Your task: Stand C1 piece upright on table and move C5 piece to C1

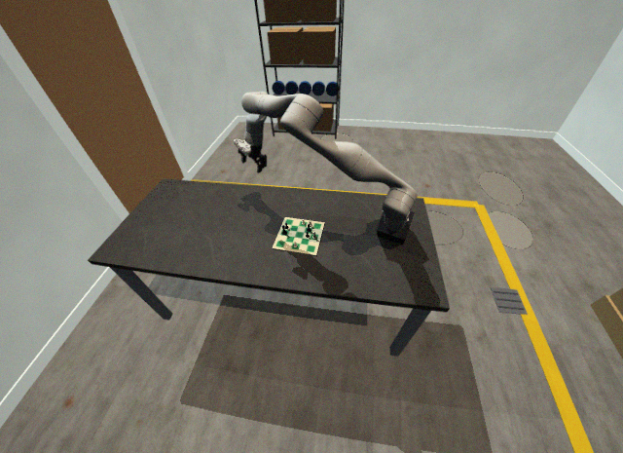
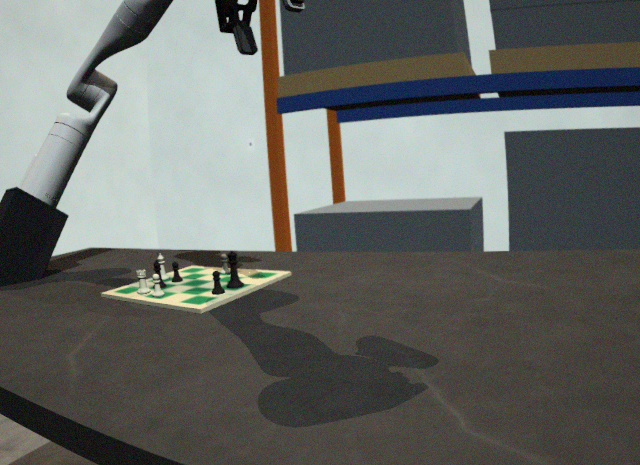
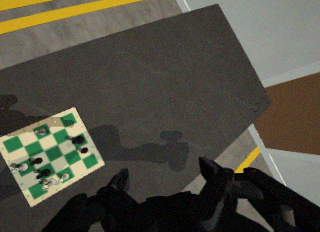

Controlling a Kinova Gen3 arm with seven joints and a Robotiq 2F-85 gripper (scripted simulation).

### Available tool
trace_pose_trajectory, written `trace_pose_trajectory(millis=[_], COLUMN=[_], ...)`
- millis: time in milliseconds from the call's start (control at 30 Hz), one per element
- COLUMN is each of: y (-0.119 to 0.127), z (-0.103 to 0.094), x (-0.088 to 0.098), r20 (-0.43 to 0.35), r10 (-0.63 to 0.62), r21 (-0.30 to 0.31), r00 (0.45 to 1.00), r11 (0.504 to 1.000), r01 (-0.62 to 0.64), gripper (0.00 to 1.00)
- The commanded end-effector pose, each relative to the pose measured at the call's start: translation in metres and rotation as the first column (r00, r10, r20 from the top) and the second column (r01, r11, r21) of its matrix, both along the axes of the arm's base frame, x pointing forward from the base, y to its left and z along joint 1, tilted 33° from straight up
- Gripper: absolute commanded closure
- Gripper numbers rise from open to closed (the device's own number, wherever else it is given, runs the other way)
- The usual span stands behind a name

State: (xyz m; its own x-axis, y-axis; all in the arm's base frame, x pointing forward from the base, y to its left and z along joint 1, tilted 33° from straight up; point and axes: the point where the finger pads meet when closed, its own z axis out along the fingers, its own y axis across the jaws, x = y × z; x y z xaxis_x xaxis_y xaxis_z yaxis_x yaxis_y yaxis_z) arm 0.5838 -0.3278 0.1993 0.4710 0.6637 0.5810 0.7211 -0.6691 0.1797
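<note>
The green and cream chessboard (image 1: 294,251) (image 2: 149,303) (image 3: 75,180) lies on the table; its edge labels are too small to read. A tall black piece (image 2: 233,274) (image 3: 77,139) and a black pawn (image 2: 217,284) (image 3: 84,150) stand near one edge. A pale pawn (image 2: 224,264) (image 3: 41,132) stands apart. A white rook (image 2: 142,283), white pawn (image 2: 157,286), tall white piece (image 2: 161,265), black piece and black pawn (image 2: 176,272) are grouped opposite. All visible pieces look upright. My gripper (image 1: 251,164) (image 2: 271,28) (image 3: 164,170) is open and empty, high above the table, away from the board.
The dark table (image 1: 201,237) (image 2: 413,305) (image 3: 150,82) carries the board and the arm's base (image 1: 395,227) (image 2: 28,238). Arm shadows cross the table and board. A shelf rack (image 1: 302,64) stands behind the table.
</note>
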Motion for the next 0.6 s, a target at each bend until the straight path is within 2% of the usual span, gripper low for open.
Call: trace_pose_trajectory(millis=[0, 133, 167, 233, 267, 300, 333, 400, 433, 467, 567], y=[-0.008, -0.008, -0.008, -0.007, -0.007, -0.006, -0.006, -0.003, -0.003, -0.002, -0.002], z=[-0.026, -0.075, -0.075, -0.102, -0.102, -0.117, -0.117, -0.146, -0.146, -0.16, -0.16], x=[-0.005, -0.012, -0.012, -0.019, -0.019, -0.023, -0.023, -0.033, -0.033, -0.039, -0.039], r20=[-0.024, -0.029, -0.029, -0.023, -0.023, -0.016, -0.016, 0.004, 0.004, 0.018, 0.018], r10=[-0.004, 0.108, 0.108, 0.171, 0.171, 0.202, 0.202, 0.263, 0.263, 0.292, 0.292], r21=[0.021, 0.069, 0.069, 0.1, 0.1, 0.118, 0.118, 0.154, 0.154, 0.172, 0.172], r00=[1.0, 0.994, 0.994, 0.985, 0.985, 0.979, 0.979, 0.965, 0.965, 0.956, 0.956], r11=[1.0, 0.992, 0.992, 0.981, 0.981, 0.973, 0.973, 0.953, 0.953, 0.941, 0.941], r01=[0.005, -0.106, -0.106, -0.167, -0.167, -0.199, -0.199, -0.261, -0.261, -0.291, -0.291], gripper=[0.0, 0.0, 0.0, 0.0, 0.0, 0.0, 0.0, 0.0, 0.0, 0.0, 0.0])
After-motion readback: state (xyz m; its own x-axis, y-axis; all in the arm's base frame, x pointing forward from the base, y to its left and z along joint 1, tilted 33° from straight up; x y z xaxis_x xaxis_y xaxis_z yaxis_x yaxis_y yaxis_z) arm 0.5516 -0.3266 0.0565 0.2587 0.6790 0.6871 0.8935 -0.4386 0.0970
